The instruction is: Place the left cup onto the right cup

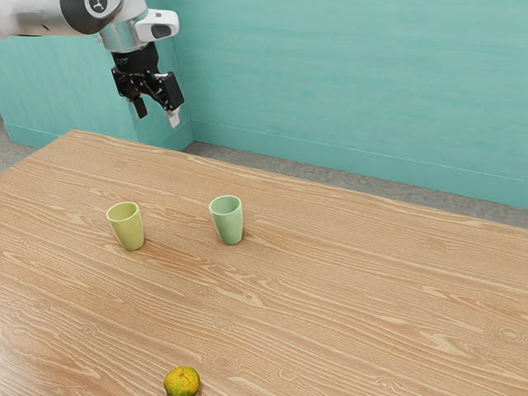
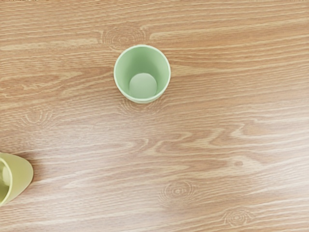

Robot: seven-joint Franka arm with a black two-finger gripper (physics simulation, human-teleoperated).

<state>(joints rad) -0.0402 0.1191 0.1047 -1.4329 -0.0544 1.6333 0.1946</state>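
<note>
Two cups stand upright and apart on the wooden table [image 1: 355,272]. The yellow-green cup [image 1: 125,225] is toward the exterior view's left, and the pale green cup [image 1: 227,219] is to its right. My gripper [image 1: 155,110] hangs high above the table's far left part, well above and behind both cups, open and holding nothing. In the wrist view I look straight down into the pale green cup [image 2: 142,73], with the yellow-green cup [image 2: 12,177] showing partly at the picture's edge.
A yellow-green fruit [image 1: 181,381] lies near the table's front edge, in front of the cups. A teal wall [image 1: 355,74] runs behind the table. Bare wood stretches to the exterior view's right of the cups.
</note>
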